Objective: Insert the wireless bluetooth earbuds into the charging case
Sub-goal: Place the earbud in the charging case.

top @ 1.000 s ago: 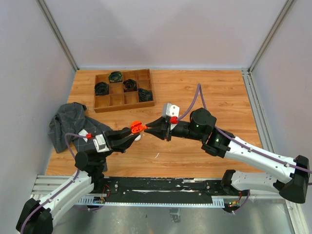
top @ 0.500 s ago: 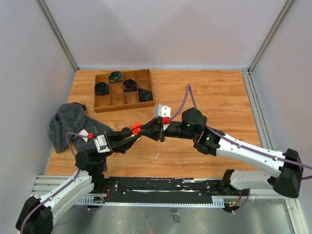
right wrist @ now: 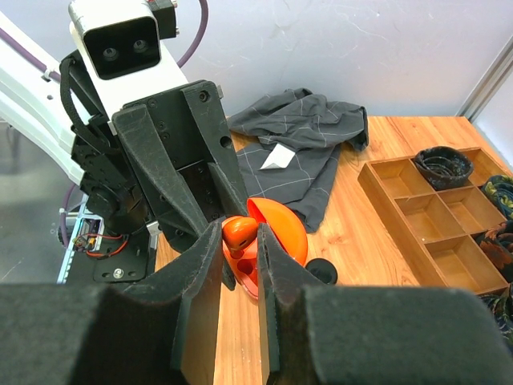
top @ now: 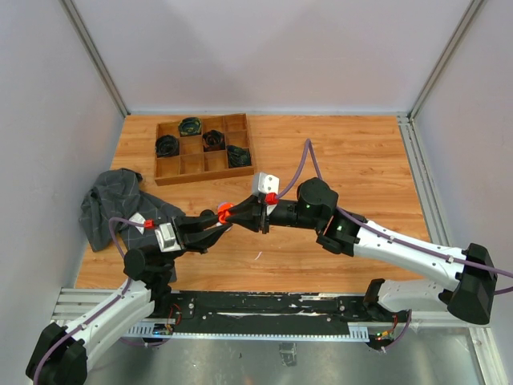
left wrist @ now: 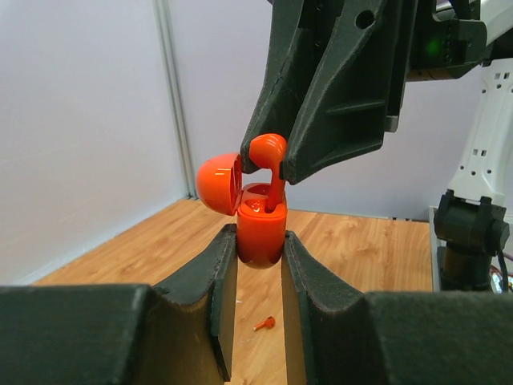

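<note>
Right claw pinching the orange-red earbud by its head, stem dipping into the open charging case, which the left claw clamps upright above the desk (lid hinged back at nine o'clock). The danger: if the stem sits off its socket, a downward push could jam it or twist the case out of that clamp.

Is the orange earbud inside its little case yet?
Almost. Done: the charging case is open, its lid tipped back, pinched upright in the left gripper. In hand: the right gripper holds the orange earbud, whose stem dips into a slot of the case. Left: push it fully in and let go.
</note>
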{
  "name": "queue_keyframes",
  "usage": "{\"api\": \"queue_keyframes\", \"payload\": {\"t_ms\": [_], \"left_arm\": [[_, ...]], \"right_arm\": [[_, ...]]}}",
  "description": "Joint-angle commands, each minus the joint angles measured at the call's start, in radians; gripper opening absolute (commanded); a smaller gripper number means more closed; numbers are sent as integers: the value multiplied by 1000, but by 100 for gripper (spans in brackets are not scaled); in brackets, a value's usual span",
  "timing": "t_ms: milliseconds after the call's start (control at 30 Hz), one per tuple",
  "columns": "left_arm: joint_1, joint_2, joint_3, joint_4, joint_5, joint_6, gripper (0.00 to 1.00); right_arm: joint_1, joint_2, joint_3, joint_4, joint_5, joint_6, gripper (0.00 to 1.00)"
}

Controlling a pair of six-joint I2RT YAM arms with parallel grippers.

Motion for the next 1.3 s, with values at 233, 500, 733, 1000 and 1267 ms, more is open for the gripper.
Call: {"api": "queue_keyframes", "payload": {"t_ms": [233, 500, 733, 1000, 1267], "left_arm": [[-6, 4, -117, 44, 16, -1, 0], [-5, 5, -116, 48, 23, -6, 0], [-5, -1, -117, 48, 22, -11, 0], [-5, -6, -118, 42, 17, -11, 0], [-5, 1, -115, 36, 11, -8, 0]], "right_arm": [[15, 9, -8, -11, -12, -6, 16], [12, 0, -31, -18, 29, -15, 18], [2, -8, -38, -36, 21, -16, 23], [-27, -29, -71, -37, 25, -1, 29], [-36, -42, -62, -55, 24, -3, 44]]}}
